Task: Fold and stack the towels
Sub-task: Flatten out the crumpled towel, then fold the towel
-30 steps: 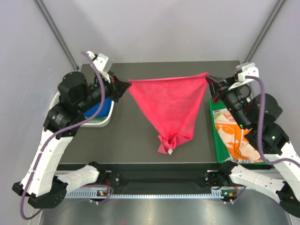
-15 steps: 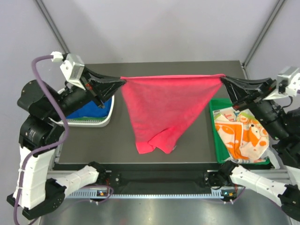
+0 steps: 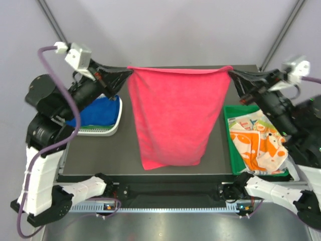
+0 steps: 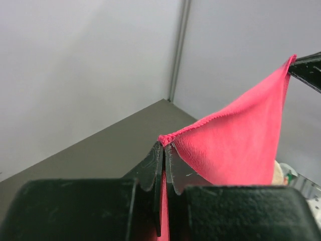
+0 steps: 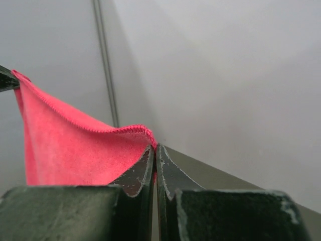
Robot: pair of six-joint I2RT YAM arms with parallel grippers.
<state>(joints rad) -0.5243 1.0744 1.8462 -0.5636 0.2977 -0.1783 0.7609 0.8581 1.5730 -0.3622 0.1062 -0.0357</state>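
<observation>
A pink-red towel hangs spread flat between both arms above the dark table, its lower edge near the table's front. My left gripper is shut on its upper left corner. My right gripper is shut on its upper right corner. The top hem runs nearly straight between the two grippers. A blue towel lies in the white mesh basket at the left. An orange and white printed towel lies in the green tray at the right.
The basket sits under the left arm, the tray under the right arm. Grey walls and two slanted metal poles stand behind the table. The arm bases and a cable rail run along the near edge.
Both grippers have lifted and drawn the pink-red towel up and apart. It went from a bunched triangle with a crumpled tip to a flat hanging rectangle.
</observation>
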